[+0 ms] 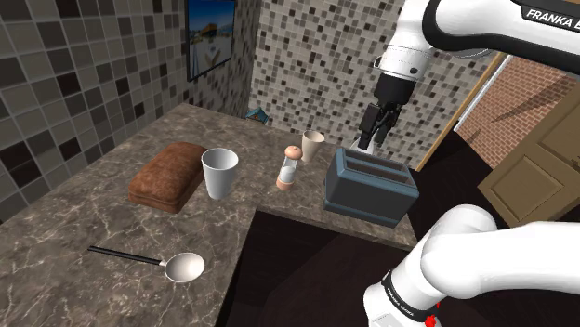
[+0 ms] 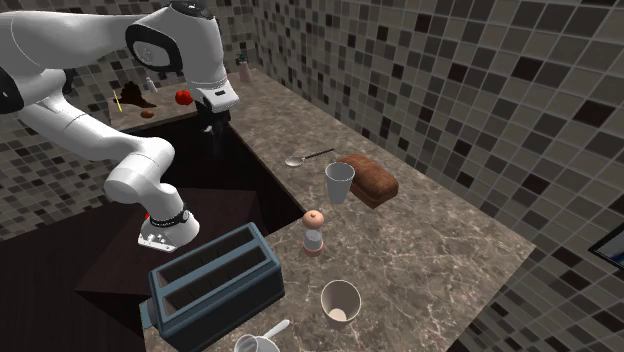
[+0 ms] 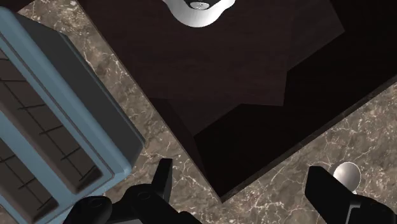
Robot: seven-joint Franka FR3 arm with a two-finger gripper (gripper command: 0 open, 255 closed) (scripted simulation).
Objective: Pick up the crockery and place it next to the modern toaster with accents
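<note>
an l-shaped surface [image 1: 93,232] of brown-grey marbled stone is wrapped around a dark brown recess [image 1: 307,269], above which the white arm is raised. the walls [image 1: 65,84] are clad in small square mosaic tiles of grey, brown and beige. a framed picture [image 1: 209,37] is hung on one of them. a panelled wooden door [image 1: 539,172] and red brickwork are seen at the shoulder view's right.

the crockery, a pale grey tapered cup [image 1: 220,172] with a smooth plain wall, is stood upright on the surface just beside a dark brown loaf [image 1: 167,176] with a rough crust. it is well apart from the toaster [image 1: 370,186], a blue-grey box with rounded edges and two long slots on top. between cup and toaster a clear shaker [image 1: 290,167] with a rounded wooden top is stood. a second, beige cup [image 1: 312,144] is set near the toaster's far side, apart from it. a spoon [image 1: 184,268] with a shiny bowl and thin black handle is laid flat near the surface's inner edge. a small metal scoop [image 2: 258,345] is seen close to the toaster in the second exterior view.

the tool [image 3: 245,191] is hung high over the recess beside the toaster, its black fingers [image 3: 162,181] spread wide with nothing between them. no object is touched by it, and the shaker is placed on the straight line from toaster to pale cup.
</note>
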